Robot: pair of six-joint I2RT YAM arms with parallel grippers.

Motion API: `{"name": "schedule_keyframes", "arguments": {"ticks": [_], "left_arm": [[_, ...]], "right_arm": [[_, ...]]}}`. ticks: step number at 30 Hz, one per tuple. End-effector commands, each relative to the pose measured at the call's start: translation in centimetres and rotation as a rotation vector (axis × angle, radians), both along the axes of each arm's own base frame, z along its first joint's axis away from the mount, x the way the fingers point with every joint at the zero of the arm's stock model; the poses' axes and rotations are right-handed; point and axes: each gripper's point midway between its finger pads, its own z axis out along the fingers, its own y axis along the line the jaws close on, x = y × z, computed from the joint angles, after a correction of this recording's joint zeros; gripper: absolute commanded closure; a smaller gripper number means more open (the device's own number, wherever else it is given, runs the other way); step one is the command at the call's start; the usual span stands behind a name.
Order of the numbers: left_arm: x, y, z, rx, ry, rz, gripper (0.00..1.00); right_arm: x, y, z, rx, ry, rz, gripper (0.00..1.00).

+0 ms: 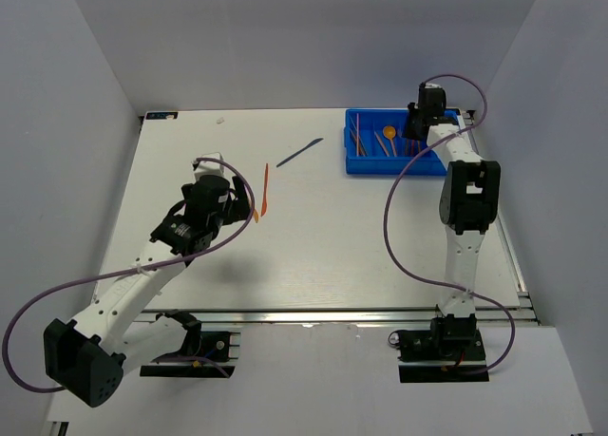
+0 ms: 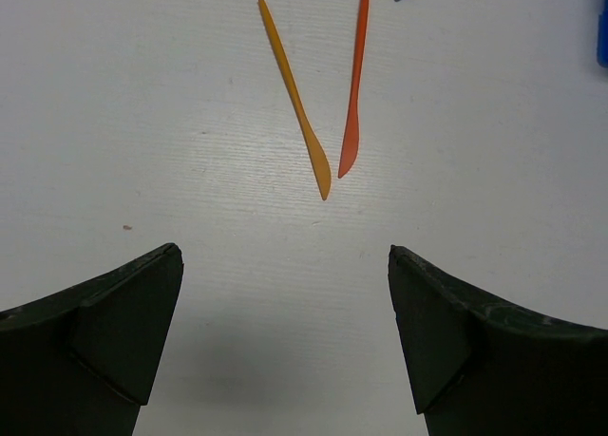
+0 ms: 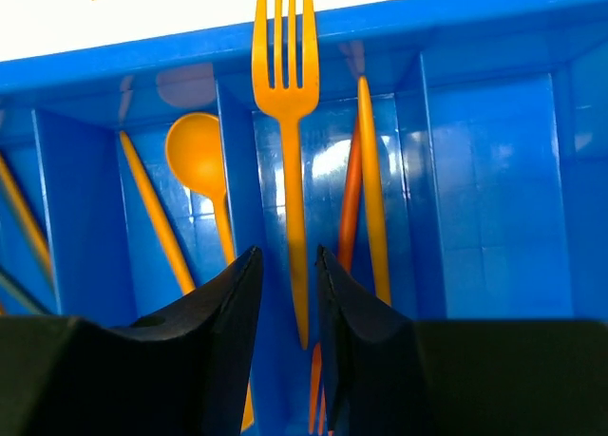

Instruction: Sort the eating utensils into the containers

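Left tool (image 2: 285, 255) wide open, empty; two orange knives (image 2: 294, 99) (image 2: 356, 75), one dark knife (image 1: 300, 152); right tool (image 3: 290, 255) slightly parted astride one fork (image 3: 290, 94)

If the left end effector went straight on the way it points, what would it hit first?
Likely the blade tip of the yellow-orange knife, just ahead of the left end effector, with the red-orange knife beside. Depth is unclear; it may touch the table first.

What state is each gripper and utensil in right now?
Left gripper: wide open, empty.
Right gripper: slightly open over the blue tray.
Orange fork: in tray, tines on far wall, unheld.
Orange spoon: in tray.
Yellow-orange knife: loose on table.
Red-orange knife: loose on table.
Dark blue knife: loose on table.
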Motion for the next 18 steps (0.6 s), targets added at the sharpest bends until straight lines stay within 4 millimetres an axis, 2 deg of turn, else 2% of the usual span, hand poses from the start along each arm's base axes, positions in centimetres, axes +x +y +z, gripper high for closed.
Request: {"name": "schedule_keyframes", "arguments": {"ticks": [1, 2, 9, 10, 15, 18], "left_arm": [[0.1, 0.0, 0.0, 0.004, 0.001, -0.014, 0.02], [0.1, -0.1, -0.1, 0.004, 0.004, -0.019, 0.02], [0.1, -0.3, -0.4, 0.005, 0.015, -0.031, 0.02], [0.2, -0.4, -0.5, 0.005, 0.019, -0.032, 0.02], [0.2, -0.5, -0.8, 0.006, 0.032, -0.041, 0.02], [0.2, -0.5, -0.9, 0.005, 0.035, -0.042, 0.02]], "right_arm": [[2.7, 0.1, 2.9, -0.01, -0.115, 0.009, 0.67], [2.9, 0.0, 2.0, -0.012, -0.103, 0.009, 0.67], [3.8, -0.5, 1.0, -0.03, -0.11, -0.012, 0.77], [3.9, -0.4, 0.9, -0.032, -0.11, -0.01, 0.82], [3.8, -0.8, 0.8, -0.038, -0.113, -0.022, 0.88], [3.7, -0.9, 1.6, -0.04, -0.127, -0.026, 0.96]]}}
